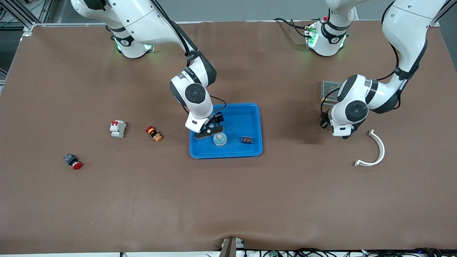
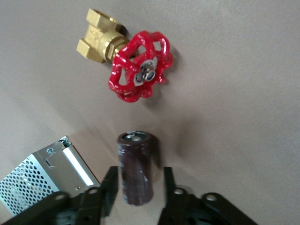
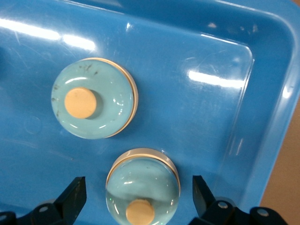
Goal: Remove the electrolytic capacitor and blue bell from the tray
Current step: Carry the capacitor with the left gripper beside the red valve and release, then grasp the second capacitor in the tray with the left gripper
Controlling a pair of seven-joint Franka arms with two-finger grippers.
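The blue tray (image 1: 250, 117) lies in the middle of the bench (image 1: 228, 200). The right tool (image 3: 138, 182) hangs low over the tray, at its side toward the right arm's end. Its two fingers (image 3: 75, 192) are spread wide and released, and they stand on both sides of one bell (image 3: 143, 190) without touching it. This pale blue bell sits on the tray floor, close to the tray wall. A second bell (image 3: 93, 98) of the same kind sits just beside it, also in the tray.

The capacitor (image 2: 135, 164) is not in the tray. It lies on the bare bench, well apart from the tray, toward the left arm's end. The left tool (image 2: 139, 173) is low over it with fingers parted, one on each side, and a gap shows, so it is released. Near the capacitor are a brass valve (image 2: 140, 65) with a red wheel and a perforated metal box (image 2: 33, 180).
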